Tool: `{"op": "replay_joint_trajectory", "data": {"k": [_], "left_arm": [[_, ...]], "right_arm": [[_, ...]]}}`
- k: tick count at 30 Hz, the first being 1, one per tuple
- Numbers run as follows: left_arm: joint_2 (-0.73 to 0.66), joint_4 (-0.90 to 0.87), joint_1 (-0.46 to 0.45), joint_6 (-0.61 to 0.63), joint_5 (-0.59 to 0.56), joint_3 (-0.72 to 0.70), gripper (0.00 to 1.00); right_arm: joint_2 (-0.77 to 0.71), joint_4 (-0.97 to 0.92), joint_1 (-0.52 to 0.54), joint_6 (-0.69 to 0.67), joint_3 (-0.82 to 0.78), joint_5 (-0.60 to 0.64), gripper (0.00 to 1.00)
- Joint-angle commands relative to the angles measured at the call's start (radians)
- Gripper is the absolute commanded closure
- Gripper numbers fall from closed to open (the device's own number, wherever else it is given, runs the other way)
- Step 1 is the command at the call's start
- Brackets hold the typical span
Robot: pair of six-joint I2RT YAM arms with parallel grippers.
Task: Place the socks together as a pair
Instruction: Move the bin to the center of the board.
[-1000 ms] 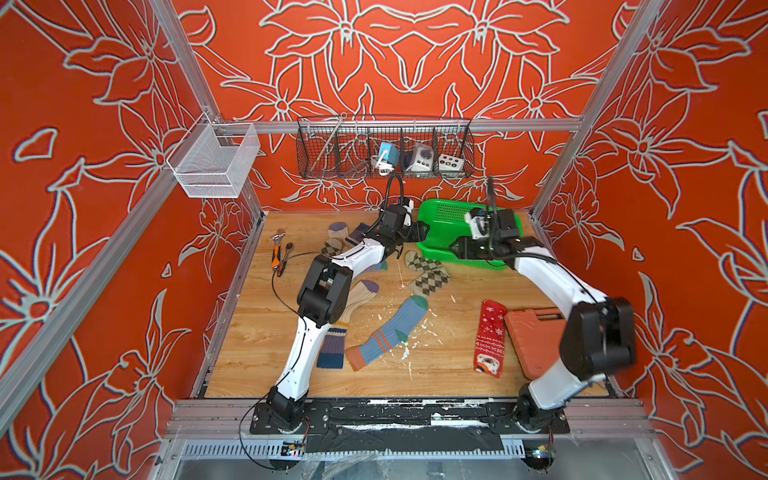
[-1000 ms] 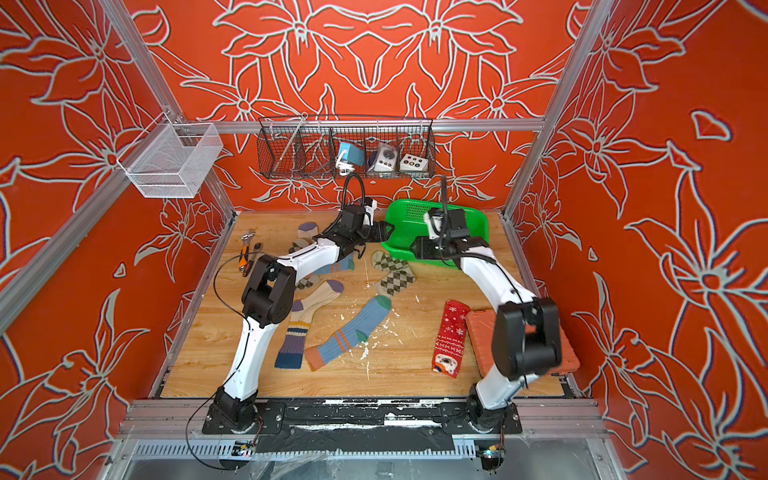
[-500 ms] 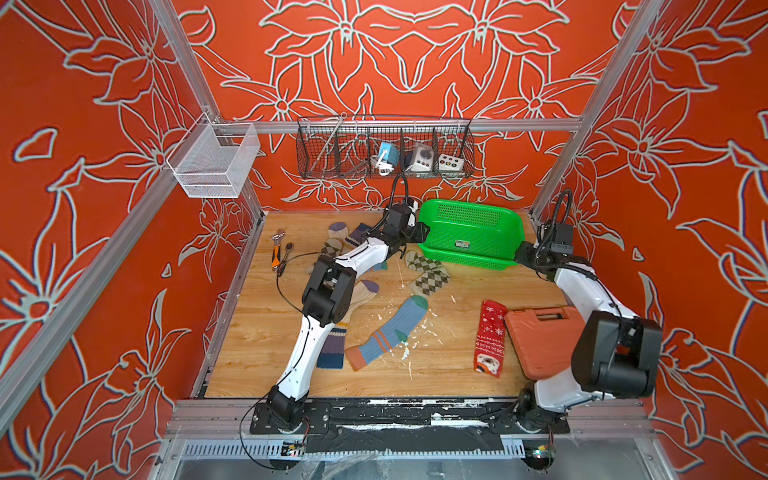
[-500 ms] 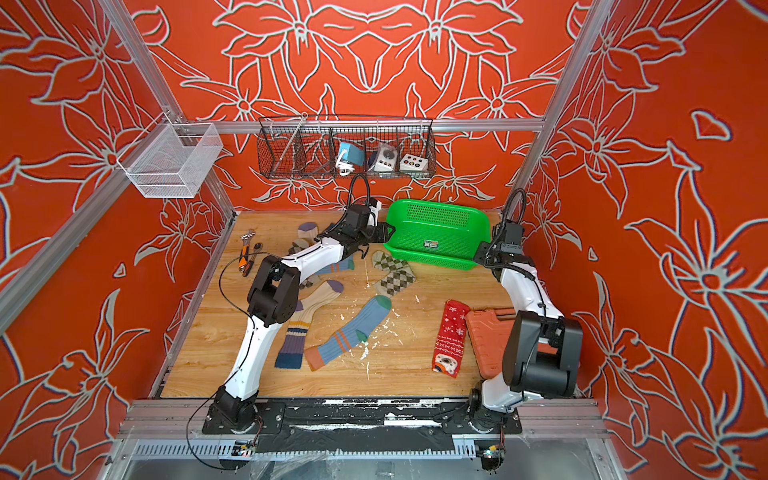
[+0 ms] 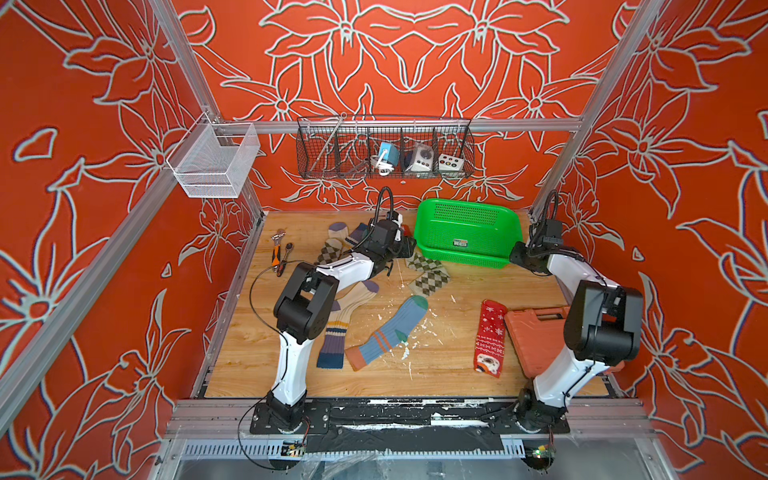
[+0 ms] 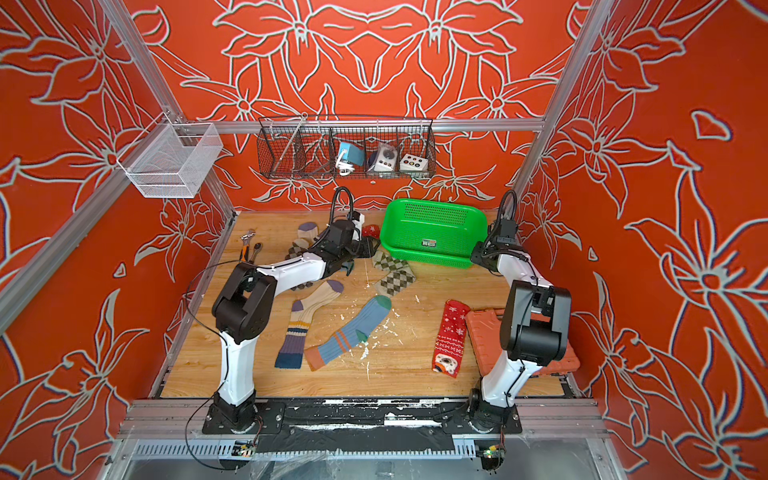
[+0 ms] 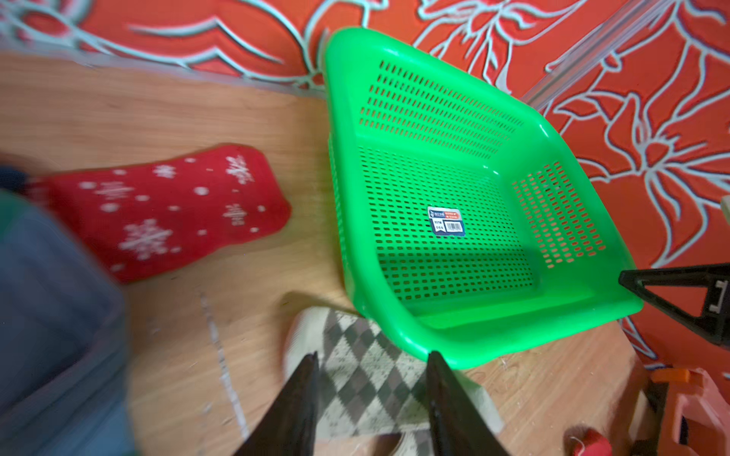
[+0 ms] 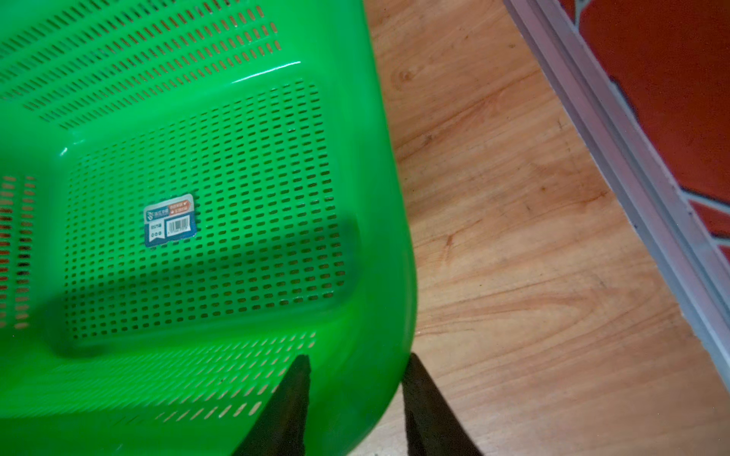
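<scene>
Where the table (image 5: 457, 374) meets the back wall stands a green basket (image 5: 467, 259) with a blue and white sticker (image 8: 170, 221) on its perforated floor. The sticker carries a barcode, and its print is too small to read. Above, a wire rack (image 5: 320, 153) on the rail holds a blue device (image 5: 388, 153) and white boxes (image 5: 422, 157) in separate compartments. The socks lie loose on the table. A blue sock (image 5: 388, 336), ribbed with orange stripes, is near the middle, just beside a cream sock (image 5: 349, 311) with a purple toe. Argyle socks (image 5: 428, 274) lie against the basket's front. One red sock (image 5: 490, 336) with snowflakes lies beside an orange case (image 5: 536, 332), and another (image 7: 166, 209) lies left of the basket. The left end effector (image 7: 371, 359) hovers, fingers spread, over an argyle sock. The right end effector (image 8: 357, 357) straddles the basket's corner rim, one finger inside and one outside; whether it pinches the rim cannot be told.
</scene>
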Motion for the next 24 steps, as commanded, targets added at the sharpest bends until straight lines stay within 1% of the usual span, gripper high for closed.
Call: {"op": "replay_joint_trajectory", "data": {"k": [1,6,8,12,14,18,21,24], "left_arm": [[-0.123,0.121,0.015,-0.011,-0.098,-0.099,0.56],[-0.340,0.336,0.060,-0.088,-0.142,-0.398,0.56],[-0.427,0.378,0.069,-0.097,-0.171,-0.487,0.57],[-0.574,0.418,0.084,-0.104,-0.238,-0.636,0.57],[-0.637,0.424,0.094,-0.110,-0.253,-0.687,0.57],[-0.728,0.428,0.114,-0.118,-0.270,-0.760,0.58],[-0.770,0.425,0.128,-0.118,-0.275,-0.788,0.58],[-0.787,0.423,0.141,-0.123,-0.272,-0.801,0.59]], "right_arm": [[0.022,-0.011,0.004,0.001,0.024,-0.102,0.68],[0.014,0.001,0.035,-0.008,0.008,-0.199,0.77],[0.007,-0.004,0.051,-0.012,0.008,-0.224,0.81],[0.000,-0.036,0.096,-0.020,0.023,-0.254,0.84],[-0.005,-0.044,0.118,-0.022,0.027,-0.268,0.86],[0.004,-0.102,0.179,-0.066,0.059,-0.264,0.89],[0.023,-0.166,0.219,-0.111,0.095,-0.257,0.91],[0.024,-0.209,0.235,-0.145,0.114,-0.207,0.92]]}}
